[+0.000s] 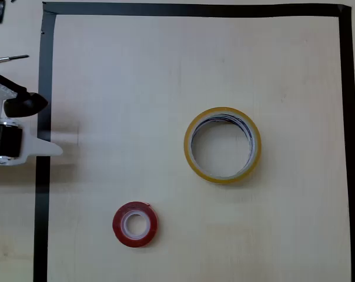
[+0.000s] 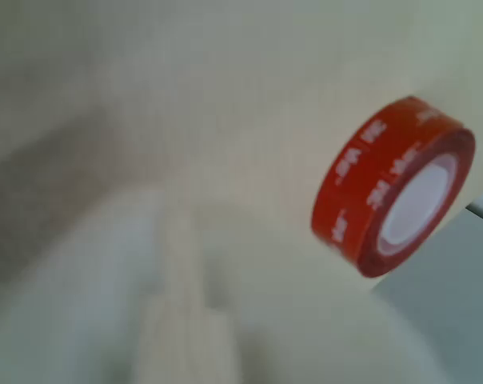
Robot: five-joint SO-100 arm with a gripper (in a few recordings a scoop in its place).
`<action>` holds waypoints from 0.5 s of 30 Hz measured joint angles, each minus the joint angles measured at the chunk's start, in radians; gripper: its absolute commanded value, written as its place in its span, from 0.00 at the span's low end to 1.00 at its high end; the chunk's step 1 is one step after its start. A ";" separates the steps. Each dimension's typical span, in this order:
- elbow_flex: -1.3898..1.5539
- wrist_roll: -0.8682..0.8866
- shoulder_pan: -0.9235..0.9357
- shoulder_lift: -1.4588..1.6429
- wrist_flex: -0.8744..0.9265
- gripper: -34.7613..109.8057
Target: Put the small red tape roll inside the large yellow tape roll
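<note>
The small red tape roll was a flat ring of glossy red tape with a white inner core, lying on its side on the pale wooden table toward the near left of the overhead view. In the wrist view the same roll appeared blurred at the right, its red outer face carrying repeated white printed marks too soft to read, its core a plain white disc-like opening.

The large yellow tape roll lay flat near the middle of the table, to the right of and farther than the red one, well apart from it. It was a ring of yellowish translucent tape, clearly wider than the red roll, with a broad hole showing bare table and a pale inner core bearing dark marks along its far side.

There was one red roll and one yellow roll. A black tape border framed the working area on the left, far and right sides.

The claw sat at the left edge of the overhead view, across the border line: a white finger and a black part pointing right, well apart from both rolls and holding nothing. It was clenched.
</note>
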 measured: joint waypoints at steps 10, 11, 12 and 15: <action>0.000 0.000 0.000 0.000 0.000 0.26; 0.000 0.000 0.000 0.000 0.000 0.26; 0.000 0.000 0.000 0.000 0.000 0.26; 0.000 0.000 0.000 0.000 0.000 0.27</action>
